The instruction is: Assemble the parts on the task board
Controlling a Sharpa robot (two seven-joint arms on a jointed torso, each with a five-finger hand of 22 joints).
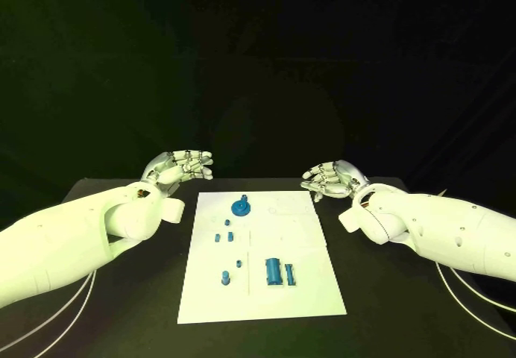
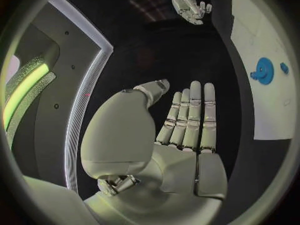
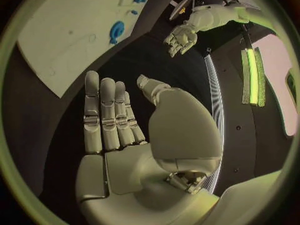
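Hands are flat and hold nothing: left hand (image 1: 180,167) and right hand (image 1: 333,179) move beside the task board (image 1: 290,298). Blue parts (image 1: 279,271) lie on it, a round disc (image 1: 243,206) at the far end. This fits either a start or a finish.

White task board (image 1: 290,291); blue parts (image 1: 273,270); black table (image 1: 129,328); white hands.

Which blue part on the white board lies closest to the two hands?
The round blue disc part at the white task board's far end; every other blue piece lies further toward the robot.
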